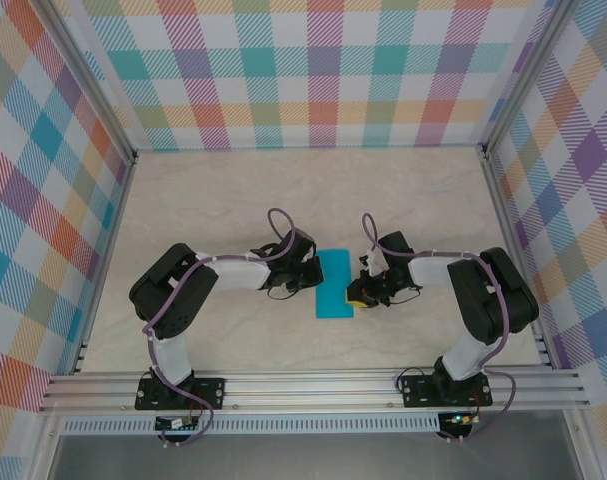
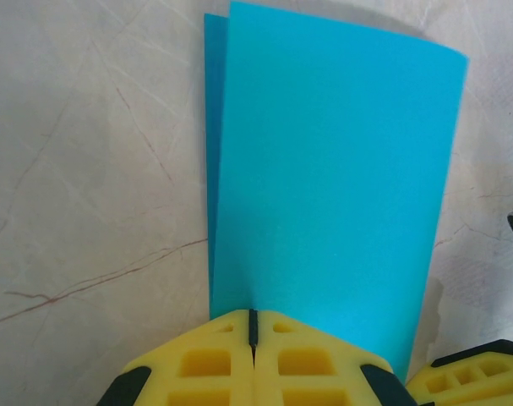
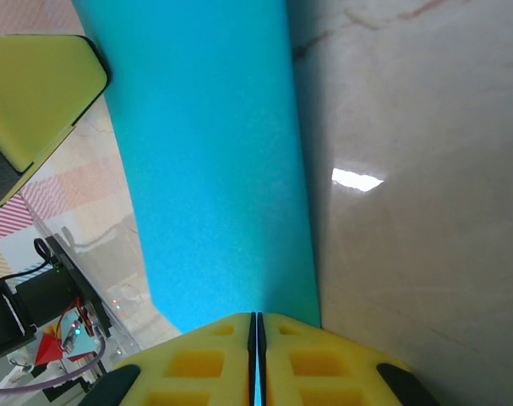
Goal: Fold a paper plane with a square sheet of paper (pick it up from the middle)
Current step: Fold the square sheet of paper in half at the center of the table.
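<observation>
Bright, even light is falling from above onto the table (image 1: 403,190); a small white glare is shining on it in the right wrist view; the square sheet of paper (image 2: 332,169) is casting a narrow, soft grey shadow along one edge.

Folded teal paper (image 1: 334,284), marble table (image 1: 233,200), plaid walls (image 1: 323,70)

Your folded sheet of thin paper (image 1: 334,284) is plain teal-blue, and the table (image 1: 233,200) is cream marble with reddish veins. The left end effector (image 2: 253,320) and right end effector (image 3: 256,320) are yellow, black-trimmed. The wall panels (image 1: 323,80) are pastel plaid.
</observation>
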Robot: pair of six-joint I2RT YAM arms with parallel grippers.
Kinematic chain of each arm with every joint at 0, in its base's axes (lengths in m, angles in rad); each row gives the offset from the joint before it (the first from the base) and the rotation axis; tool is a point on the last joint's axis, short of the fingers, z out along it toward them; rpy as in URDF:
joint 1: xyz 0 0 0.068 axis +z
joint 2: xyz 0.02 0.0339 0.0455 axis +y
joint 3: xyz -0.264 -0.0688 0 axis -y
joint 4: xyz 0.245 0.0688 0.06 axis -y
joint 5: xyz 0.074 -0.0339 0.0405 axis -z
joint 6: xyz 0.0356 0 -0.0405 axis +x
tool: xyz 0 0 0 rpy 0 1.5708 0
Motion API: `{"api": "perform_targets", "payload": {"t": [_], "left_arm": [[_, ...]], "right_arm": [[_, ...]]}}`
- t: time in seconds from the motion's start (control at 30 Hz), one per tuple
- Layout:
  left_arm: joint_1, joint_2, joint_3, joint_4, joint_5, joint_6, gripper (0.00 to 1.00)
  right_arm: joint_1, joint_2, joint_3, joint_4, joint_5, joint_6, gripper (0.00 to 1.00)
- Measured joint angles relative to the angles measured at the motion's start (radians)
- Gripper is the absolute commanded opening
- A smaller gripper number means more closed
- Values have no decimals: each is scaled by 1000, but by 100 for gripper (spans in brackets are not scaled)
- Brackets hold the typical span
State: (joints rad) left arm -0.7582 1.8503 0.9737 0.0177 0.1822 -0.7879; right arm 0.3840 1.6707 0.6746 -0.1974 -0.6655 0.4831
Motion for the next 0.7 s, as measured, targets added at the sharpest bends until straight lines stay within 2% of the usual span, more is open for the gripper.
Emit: {"api": "perform_targets", "payload": {"t": [0.17,0.43,0.7], "left_arm": [[0,0,0,0,0,0,0],[0,0,3,-6,0,0,0],[-1,2,10,-17,0,8,0]], "right_arm": [[1,-9,-10,13,0,0,12],[12,-105,-34,-36,-29,-32,14],[36,-98,-54,-67,-3,-41,12]]}}
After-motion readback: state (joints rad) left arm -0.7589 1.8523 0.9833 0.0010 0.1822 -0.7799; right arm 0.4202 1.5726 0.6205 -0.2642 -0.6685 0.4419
